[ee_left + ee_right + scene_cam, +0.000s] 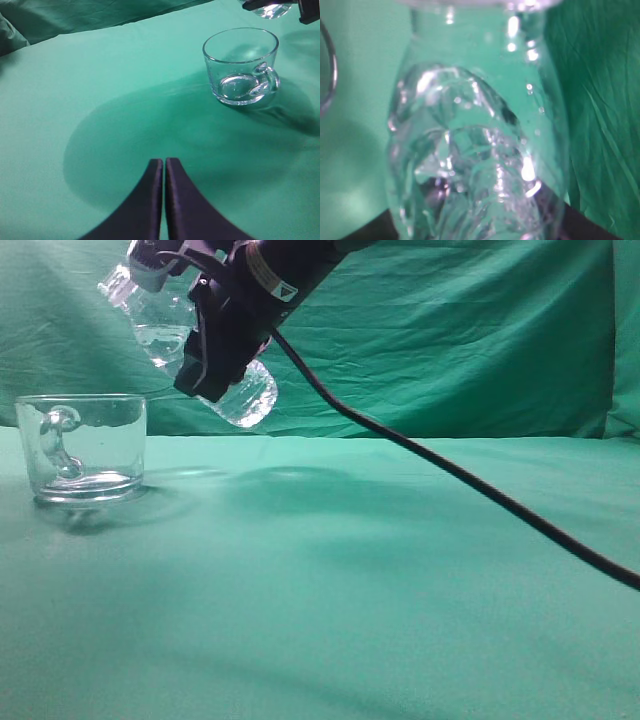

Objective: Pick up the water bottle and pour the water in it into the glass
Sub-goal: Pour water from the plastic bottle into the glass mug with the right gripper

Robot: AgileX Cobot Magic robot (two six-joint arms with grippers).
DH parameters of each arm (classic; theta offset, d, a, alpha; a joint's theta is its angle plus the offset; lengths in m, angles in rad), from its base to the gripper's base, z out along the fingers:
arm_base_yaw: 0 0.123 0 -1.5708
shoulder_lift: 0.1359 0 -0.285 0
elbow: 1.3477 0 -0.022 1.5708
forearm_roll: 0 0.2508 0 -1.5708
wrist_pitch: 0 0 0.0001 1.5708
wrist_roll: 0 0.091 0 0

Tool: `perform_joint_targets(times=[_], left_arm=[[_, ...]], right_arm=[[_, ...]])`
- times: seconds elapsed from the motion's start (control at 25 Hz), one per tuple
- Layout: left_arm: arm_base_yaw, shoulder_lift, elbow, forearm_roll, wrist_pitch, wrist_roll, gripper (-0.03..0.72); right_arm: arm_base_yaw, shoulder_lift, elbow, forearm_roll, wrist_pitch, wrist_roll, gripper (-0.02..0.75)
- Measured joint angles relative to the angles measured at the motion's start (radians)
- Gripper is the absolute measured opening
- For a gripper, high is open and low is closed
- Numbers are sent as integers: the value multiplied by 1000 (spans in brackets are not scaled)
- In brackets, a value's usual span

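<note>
The right gripper (222, 325) clamps the water bottle (165, 325) around its body and holds it in the air, tilted, above and a little to the right of the glass (82, 447) in the exterior view. The bottle's long axis slants from its base, low on the right, up to its neck at the upper left, so the neck is the end nearer the glass but sits higher than the base. The mouth lies a little below the frame's top edge and is in view. Water (470, 165) shows inside the bottle close to the right wrist camera. The glass stands upright on the green cloth (400, 590), handle toward the exterior camera; whether it holds any water cannot be told. The left gripper (164, 172) hangs low over the cloth with its fingers pressed together, grasping nothing, well apart from the glass (241, 65). Pouring likely calls for tipping the neck down over the rim.
</note>
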Motion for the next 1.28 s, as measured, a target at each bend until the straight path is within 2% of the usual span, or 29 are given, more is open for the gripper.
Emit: perform_joint_targets(times=[0.28, 0.64, 1.28], left_arm=[[0, 0, 0, 0, 0, 0, 0], [0, 0, 0, 0, 0, 0, 0], [0, 0, 0, 0, 0, 0, 0]], right_arm=[[0, 0, 0, -7, -9, -208, 335], [0, 0, -2, -7, 24, -377, 335], [22, 0, -2, -7, 68, -480, 335]])
